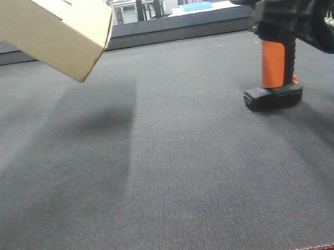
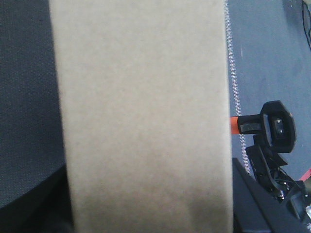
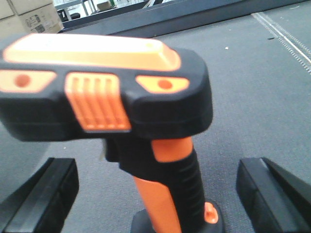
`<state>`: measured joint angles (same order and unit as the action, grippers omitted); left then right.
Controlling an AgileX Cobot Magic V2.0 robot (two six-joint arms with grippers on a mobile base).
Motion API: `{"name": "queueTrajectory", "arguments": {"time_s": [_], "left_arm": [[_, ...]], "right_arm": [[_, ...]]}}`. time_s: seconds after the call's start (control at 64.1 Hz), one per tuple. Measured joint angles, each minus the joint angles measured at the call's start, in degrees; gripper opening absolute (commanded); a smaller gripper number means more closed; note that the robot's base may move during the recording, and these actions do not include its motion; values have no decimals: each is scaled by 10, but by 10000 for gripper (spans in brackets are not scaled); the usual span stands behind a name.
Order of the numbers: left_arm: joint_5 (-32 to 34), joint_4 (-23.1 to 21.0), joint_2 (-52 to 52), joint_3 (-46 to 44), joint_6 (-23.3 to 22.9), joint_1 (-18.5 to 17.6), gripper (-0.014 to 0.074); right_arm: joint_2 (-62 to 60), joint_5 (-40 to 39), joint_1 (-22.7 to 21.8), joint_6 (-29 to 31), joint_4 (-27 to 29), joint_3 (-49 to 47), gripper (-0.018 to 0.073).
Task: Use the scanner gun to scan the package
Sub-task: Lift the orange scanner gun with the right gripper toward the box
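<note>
Dark grey woven mat [image 1: 162, 175] underneath. The light-tan cardboard package [image 1: 48, 30] hangs above its left side, long axis slanting down to the right, top end cut off by the frame. The left gripper [image 2: 146, 204] is mostly hidden behind it but looks clamped on it. The orange-and-black pistol scanner gun [image 1: 272, 63] stands upright at the right, nose pointing left. The right gripper [image 3: 155, 199] sits spread wide around it.

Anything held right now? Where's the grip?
Left gripper holds the package aloft, jaws across its width. Right gripper holds nothing: jaws open, flanking the scanner gun handle.
</note>
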<state>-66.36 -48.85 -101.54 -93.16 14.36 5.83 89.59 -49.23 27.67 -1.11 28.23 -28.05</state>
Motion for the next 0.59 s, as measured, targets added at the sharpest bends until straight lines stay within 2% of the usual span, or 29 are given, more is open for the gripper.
{"name": "queueTrajectory", "arguments": {"time_s": [0.593], "left_arm": [[1,1,-1,0,0,0,-111]], "right_arm": [[58,3,0,0,0,-59,568]]}}
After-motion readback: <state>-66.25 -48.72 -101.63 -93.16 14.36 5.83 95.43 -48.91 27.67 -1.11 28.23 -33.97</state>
